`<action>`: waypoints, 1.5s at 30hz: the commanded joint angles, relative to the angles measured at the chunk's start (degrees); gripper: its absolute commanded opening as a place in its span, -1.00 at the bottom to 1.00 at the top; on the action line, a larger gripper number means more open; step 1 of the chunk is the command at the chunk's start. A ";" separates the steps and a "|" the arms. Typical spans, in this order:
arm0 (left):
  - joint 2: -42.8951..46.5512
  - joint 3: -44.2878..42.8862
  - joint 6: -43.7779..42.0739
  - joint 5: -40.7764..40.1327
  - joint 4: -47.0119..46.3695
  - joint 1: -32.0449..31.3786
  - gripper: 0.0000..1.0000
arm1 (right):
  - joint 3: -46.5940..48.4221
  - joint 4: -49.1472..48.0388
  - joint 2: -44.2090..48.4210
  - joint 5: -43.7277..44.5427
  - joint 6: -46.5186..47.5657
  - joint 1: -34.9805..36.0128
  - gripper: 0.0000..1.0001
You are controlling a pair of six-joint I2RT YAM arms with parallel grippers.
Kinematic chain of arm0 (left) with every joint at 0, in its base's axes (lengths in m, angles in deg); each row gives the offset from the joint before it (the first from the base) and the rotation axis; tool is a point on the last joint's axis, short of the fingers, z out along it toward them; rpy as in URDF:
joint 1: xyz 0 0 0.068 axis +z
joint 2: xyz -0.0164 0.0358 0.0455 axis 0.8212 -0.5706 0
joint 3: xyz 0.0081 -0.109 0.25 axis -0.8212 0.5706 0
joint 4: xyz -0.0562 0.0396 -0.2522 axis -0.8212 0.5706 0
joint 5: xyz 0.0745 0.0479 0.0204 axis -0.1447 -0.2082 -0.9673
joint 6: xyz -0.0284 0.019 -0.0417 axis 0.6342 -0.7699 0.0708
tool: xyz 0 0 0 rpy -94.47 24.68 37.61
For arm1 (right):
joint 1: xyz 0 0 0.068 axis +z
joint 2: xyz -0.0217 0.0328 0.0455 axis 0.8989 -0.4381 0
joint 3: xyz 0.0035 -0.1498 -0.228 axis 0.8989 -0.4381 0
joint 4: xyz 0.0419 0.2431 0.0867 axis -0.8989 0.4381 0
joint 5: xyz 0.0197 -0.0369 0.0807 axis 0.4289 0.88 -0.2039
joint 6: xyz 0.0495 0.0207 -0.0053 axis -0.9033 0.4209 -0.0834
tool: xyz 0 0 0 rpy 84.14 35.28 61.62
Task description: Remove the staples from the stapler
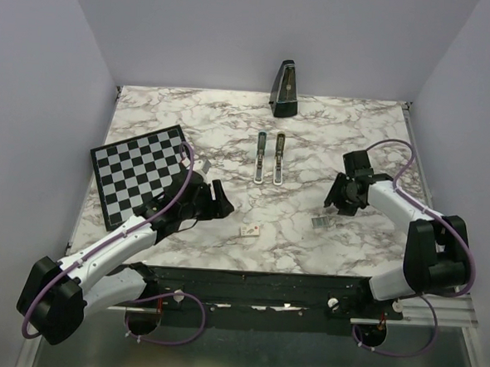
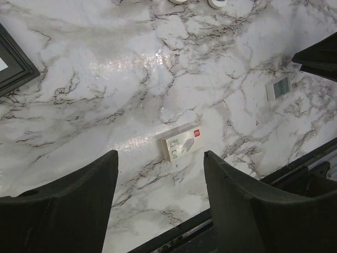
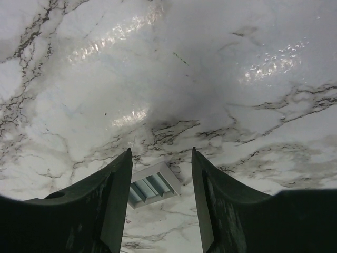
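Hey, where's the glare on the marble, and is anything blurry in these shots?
Left wrist view: two glare patches on the marble table, staple box sharp. Right wrist view: glare streaks upper left and upper right, marble soft, silvery strip clearer. Top view: evenly lit, no obvious glare.

Left wrist view: the stapler point(image 2: 217, 3) shows only two white ends, clipped by the top edge, and the checkerboard point(image 2: 13, 66) is just a corner at the left. The small box point(image 2: 182, 143) has print too fine to read. From above, the little strip point(image 1: 320, 224) is too small to make out.
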 commanded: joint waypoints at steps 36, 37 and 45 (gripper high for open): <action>1.84 0.93 1.98 0.01 -1.81 -0.22 0.46 | -15.94 -6.88 12.35 -12.54 -15.64 11.00 -0.02; 1.93 0.93 1.80 -0.08 -1.63 -0.22 0.46 | -15.86 -7.05 12.61 -11.84 -15.73 11.45 -0.02; 3.85 1.37 2.24 0.01 -1.02 -0.22 0.46 | -11.73 -3.98 9.19 -5.60 -13.01 11.98 0.03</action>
